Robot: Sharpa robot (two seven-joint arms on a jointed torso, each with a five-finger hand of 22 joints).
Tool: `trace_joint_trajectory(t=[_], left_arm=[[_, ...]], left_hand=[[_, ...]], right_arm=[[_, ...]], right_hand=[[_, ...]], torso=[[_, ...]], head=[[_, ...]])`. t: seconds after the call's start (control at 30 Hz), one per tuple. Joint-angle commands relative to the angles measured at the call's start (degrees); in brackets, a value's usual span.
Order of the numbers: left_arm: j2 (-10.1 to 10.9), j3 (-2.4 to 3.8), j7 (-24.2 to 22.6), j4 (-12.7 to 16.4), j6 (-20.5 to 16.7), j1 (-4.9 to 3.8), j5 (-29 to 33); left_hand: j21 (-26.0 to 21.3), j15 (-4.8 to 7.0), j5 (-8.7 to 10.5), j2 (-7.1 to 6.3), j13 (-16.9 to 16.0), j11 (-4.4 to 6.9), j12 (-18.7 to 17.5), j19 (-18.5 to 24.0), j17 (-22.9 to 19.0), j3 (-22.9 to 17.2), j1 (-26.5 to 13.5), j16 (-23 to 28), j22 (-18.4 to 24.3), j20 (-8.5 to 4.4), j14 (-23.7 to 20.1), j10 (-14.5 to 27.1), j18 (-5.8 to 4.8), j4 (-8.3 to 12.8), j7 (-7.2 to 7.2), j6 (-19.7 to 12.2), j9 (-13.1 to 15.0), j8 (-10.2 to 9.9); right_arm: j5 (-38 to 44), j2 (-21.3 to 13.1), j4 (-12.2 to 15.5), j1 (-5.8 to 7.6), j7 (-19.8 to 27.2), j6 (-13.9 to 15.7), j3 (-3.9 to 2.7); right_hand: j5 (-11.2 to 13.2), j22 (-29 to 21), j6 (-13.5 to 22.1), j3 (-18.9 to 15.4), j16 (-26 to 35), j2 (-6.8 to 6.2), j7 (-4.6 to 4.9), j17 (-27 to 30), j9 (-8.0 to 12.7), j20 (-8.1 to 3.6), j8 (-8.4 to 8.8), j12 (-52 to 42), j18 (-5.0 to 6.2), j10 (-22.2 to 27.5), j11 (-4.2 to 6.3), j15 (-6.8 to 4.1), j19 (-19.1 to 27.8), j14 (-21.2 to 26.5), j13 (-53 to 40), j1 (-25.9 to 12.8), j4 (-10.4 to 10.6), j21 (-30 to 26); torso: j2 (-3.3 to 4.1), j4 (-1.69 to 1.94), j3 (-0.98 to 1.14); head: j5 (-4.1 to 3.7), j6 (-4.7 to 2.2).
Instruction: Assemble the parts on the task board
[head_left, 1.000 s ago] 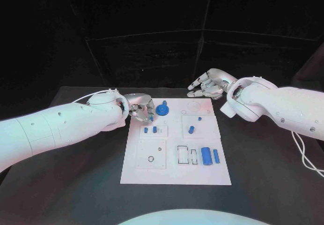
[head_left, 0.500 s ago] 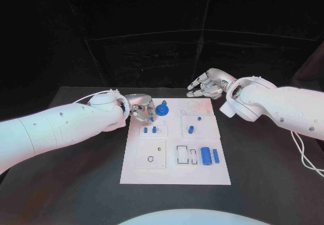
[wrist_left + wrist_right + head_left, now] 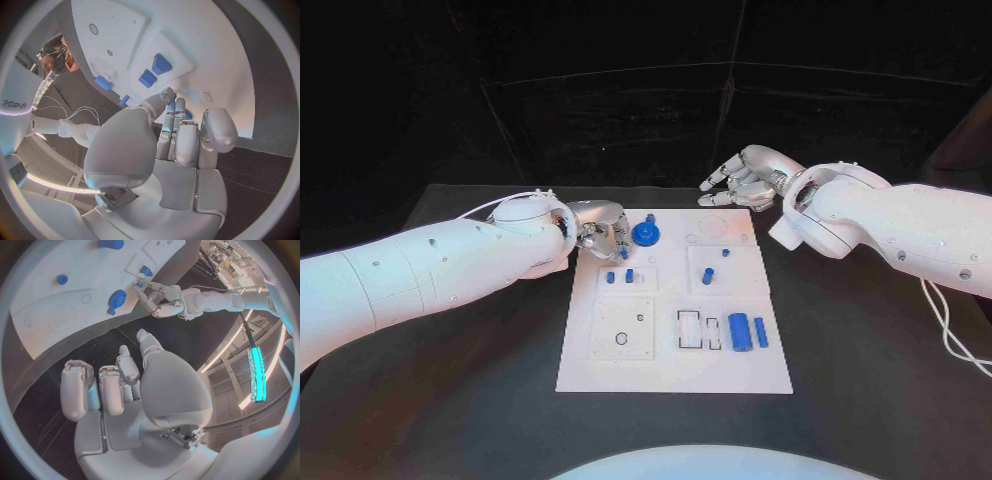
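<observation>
The white task board (image 3: 675,372) lies in the middle of the table. A blue gear (image 3: 646,234) stands near its far left corner, also seen in the right wrist view (image 3: 117,298). My left hand (image 3: 599,230) hovers at the board's left edge, its fingertips (image 3: 176,107) right beside the gear with a small blue piece between them. My right hand (image 3: 747,178) hangs above the table behind the board's far edge, fingers (image 3: 109,385) apart and holding nothing. Two small blue blocks (image 3: 620,277) sit on a raised plate, a blue peg (image 3: 708,277) on the plate beside it.
Two blue cylinders (image 3: 749,333) lie at the board's near right, next to an empty rectangular slot (image 3: 691,328). A square plate with small holes (image 3: 623,328) sits at the near left. Black table (image 3: 459,400) surrounds the board.
</observation>
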State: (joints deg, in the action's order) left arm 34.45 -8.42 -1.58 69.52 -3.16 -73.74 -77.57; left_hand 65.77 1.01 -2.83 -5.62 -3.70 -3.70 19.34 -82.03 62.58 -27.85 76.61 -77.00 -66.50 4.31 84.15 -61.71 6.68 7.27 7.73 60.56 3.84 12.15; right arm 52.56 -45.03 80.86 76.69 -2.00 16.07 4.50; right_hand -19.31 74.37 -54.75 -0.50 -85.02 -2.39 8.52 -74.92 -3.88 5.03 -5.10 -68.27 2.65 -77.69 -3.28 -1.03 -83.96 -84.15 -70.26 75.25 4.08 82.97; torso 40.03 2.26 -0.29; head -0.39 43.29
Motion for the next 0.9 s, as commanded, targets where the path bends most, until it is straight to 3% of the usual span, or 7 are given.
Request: trace_joint_trajectory(t=[0.03,0.53,0.63,0.8,0.9], left_arm=[[-0.06,-0.03,0.78,-0.12,1.09,-0.01,0.13],[0.21,-0.03,0.76,-0.17,-0.21,-0.01,0.14],[0.42,-0.03,0.86,-0.11,-0.27,-0.01,0.14],[1.34,-0.02,1.08,0.25,-0.49,-0.01,0.15],[2.59,0.01,0.79,0.95,-1.54,-0.01,1.06]], left_hand=[[-0.11,-0.15,0.06,-0.13,0.11,-0.46,-0.63,-0.34,-0.18,-0.01,-0.62,0.18,-0.02,0.31,0.73,0.35,-1.04,0.24,0.06,-0.78,-0.12,-0.60],[-1.16,-0.76,0.06,-1.26,0.10,-1.17,-3.51,0.06,-1.01,0.17,-1.45,0.40,0.73,0.91,0.60,2.25,-0.82,0.51,0.68,-5.54,-0.26,-4.34],[-1.28,-0.78,0.06,-1.33,0.10,-1.20,-3.69,0.09,-1.10,0.19,-1.49,0.43,0.81,0.94,0.59,2.36,-0.79,0.53,0.70,-5.78,-0.24,-4.55],[-1.38,-0.79,0.06,-1.33,0.09,-1.22,-3.77,0.13,-1.15,0.18,-1.48,0.45,0.91,0.95,0.58,2.39,-0.77,0.55,0.73,-5.83,-0.23,-4.61],[-1.47,-0.82,0.05,-1.05,0.07,-1.27,-3.94,0.14,-1.31,-0.04,-1.30,0.50,0.96,0.99,0.56,2.37,-0.75,0.59,0.81,-5.55,-0.11,-4.56]], right_arm=[[-0.05,-0.02,0.13,0.11,0.43,0.12,-0.05],[-0.04,-0.20,0.12,0.11,0.32,0.08,-0.05],[-0.04,-0.26,0.06,0.11,0.22,-0.17,-0.05],[0.46,-0.62,0.04,0.11,-0.30,-1.16,-0.04],[3.14,-1.26,0.22,0.11,-0.73,-2.24,-0.04]], right_hand=[[-0.02,0.02,0.42,-0.22,0.11,0.02,0.00,-7.32,0.00,-0.08,-0.25,0.20,0.51,0.41,-0.11,-0.02,0.43,-4.07,0.01,-0.29,-0.04,-0.28],[-0.01,-0.22,0.47,-0.27,0.26,0.01,0.01,-7.10,0.00,-0.08,-0.24,1.29,0.56,1.06,-0.11,-0.01,0.53,-4.02,0.99,-0.25,-0.05,-0.40],[0.01,-0.75,0.71,-0.28,0.56,0.05,0.02,-6.69,0.01,-0.08,-0.17,5.65,0.66,3.65,-0.10,-0.03,0.76,-3.92,4.83,0.00,-0.11,-0.68],[0.30,-5.11,0.61,1.04,3.44,0.80,-0.19,-2.86,-0.08,-0.39,-0.43,25.93,1.52,13.66,0.26,-0.38,2.55,-2.96,22.44,2.46,-0.94,-3.09],[1.59,-6.58,-0.58,3.88,4.96,0.91,-0.23,-1.00,-0.10,-0.60,-0.89,33.53,1.70,14.23,0.42,-0.55,2.96,-2.67,29.31,4.74,-2.18,-4.09]], torso=[[-0.02,0.00,0.00],[-0.03,0.03,-0.05],[-0.05,0.00,-0.04],[-0.06,0.05,-0.08],[-0.10,0.07,-0.14]], head=[[-0.01,0.00],[0.01,-0.07],[0.03,-0.08],[-0.02,-0.16],[-0.08,-0.24]])
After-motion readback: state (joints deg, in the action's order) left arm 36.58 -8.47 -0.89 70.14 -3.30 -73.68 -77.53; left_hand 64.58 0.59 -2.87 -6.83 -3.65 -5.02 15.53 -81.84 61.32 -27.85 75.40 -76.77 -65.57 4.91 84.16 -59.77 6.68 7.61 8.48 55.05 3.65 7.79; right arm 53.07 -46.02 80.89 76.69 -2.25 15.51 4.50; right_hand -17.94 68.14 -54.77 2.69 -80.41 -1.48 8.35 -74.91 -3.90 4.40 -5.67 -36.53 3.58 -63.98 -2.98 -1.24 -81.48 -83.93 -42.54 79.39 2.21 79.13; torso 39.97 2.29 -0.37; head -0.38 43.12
